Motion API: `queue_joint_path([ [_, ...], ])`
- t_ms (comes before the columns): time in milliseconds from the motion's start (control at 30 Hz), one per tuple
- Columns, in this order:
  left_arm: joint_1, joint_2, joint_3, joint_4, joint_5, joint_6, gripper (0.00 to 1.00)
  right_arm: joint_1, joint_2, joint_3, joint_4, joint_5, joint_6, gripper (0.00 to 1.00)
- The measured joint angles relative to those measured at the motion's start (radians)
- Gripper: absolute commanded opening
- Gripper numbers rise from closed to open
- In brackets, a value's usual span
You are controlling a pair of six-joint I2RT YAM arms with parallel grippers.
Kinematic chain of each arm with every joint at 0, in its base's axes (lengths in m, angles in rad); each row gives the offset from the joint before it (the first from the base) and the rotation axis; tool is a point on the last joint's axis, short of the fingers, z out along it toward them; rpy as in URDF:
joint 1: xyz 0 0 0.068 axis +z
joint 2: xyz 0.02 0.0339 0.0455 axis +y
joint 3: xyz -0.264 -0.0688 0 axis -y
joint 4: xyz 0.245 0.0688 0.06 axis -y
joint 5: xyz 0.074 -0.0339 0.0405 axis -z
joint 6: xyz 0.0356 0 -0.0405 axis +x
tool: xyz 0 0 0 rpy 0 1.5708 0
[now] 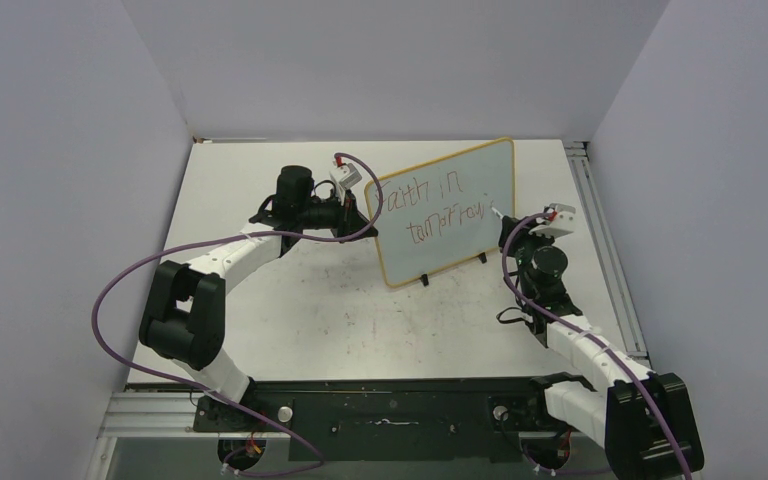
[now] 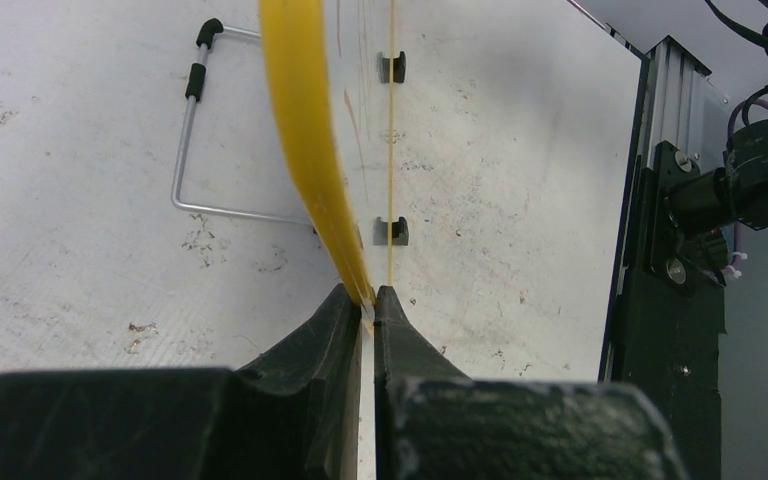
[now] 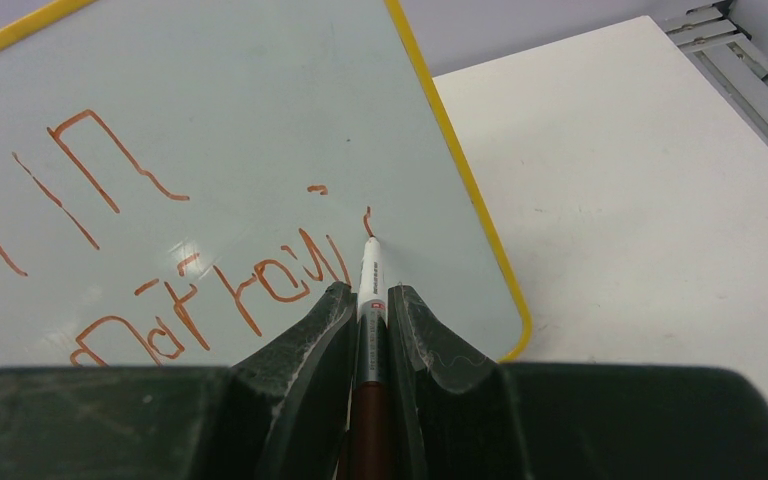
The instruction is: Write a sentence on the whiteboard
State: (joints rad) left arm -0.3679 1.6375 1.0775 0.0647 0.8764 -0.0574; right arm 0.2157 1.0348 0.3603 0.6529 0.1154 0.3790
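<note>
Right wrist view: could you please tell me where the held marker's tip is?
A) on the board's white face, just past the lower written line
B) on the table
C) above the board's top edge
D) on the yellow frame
A: the white-and-brown marker in the right pincer touches the white face of the yellow-framed whiteboard, right of the lower line of reddish-brown handwritten letters.
</note>
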Motion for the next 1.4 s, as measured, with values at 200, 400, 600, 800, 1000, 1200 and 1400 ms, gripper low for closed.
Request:
queue_joint_path([
  [200,-0.002,0.0,0.0,0.0,0.0,0.0,0.0,0.0,0.0,-0.004,-0.011,0.0,0.0,0.05],
  [400,-0.002,0.0,0.001,0.0,0.0,0.0,0.0,0.0,0.0,-0.006,-0.016,0.015,0.003,0.05],
  [600,-0.002,0.0,0.001,0.0,0.0,0.0,0.0,0.0,0.005,-0.006,-0.024,0.04,0.004,0.05],
  [800,-0.002,0.0,0.001,0.0,0.001,0.0,0.0,0.0,0.009,-0.006,-0.03,0.046,0.004,0.05],
  [1000,-0.002,0.0,0.001,0.0,0.002,0.0,0.0,0.0,0.009,-0.008,-0.037,0.042,0.003,0.05],
  [1200,-0.002,0.0,0.001,0.0,0.003,0.0,0.0,0.0,-0.007,-0.016,-0.051,0.03,0.003,0.05],
  [1400,-0.002,0.0,0.001,0.0,0.002,0.003,0.0,0.0,-0.045,-0.018,-0.082,0.01,0.003,0.05],
])
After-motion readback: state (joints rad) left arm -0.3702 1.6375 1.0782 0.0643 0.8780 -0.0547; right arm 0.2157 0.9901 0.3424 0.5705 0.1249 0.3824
